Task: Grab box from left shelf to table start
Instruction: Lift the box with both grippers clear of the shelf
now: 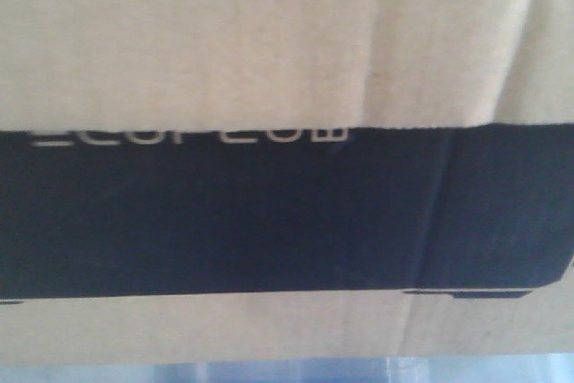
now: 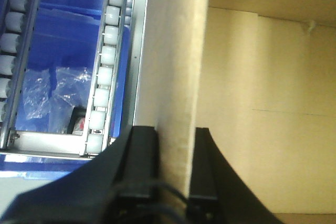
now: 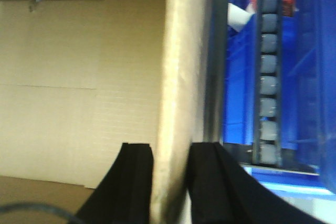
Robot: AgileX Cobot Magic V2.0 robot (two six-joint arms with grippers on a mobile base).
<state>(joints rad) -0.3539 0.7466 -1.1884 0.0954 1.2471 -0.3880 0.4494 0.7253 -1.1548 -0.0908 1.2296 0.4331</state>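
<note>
— What does the front camera give you?
— Just the box (image 1: 269,42) filling it: brown card, a black panel, white lettering clipped at the panel's top edge
— And the grip?
— Only the wrist cameras show that. The left gripper (image 2: 174,174) has a black finger pressed to each face of one upright wall; the right gripper (image 3: 170,182) pinches another wall the same way. Both see the box's open inside, and a shelf (image 2: 105,77) just beside it, grey rollers over blue

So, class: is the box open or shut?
Open: left gripper and right gripper each clamp a box wall, its inside showing.
</note>
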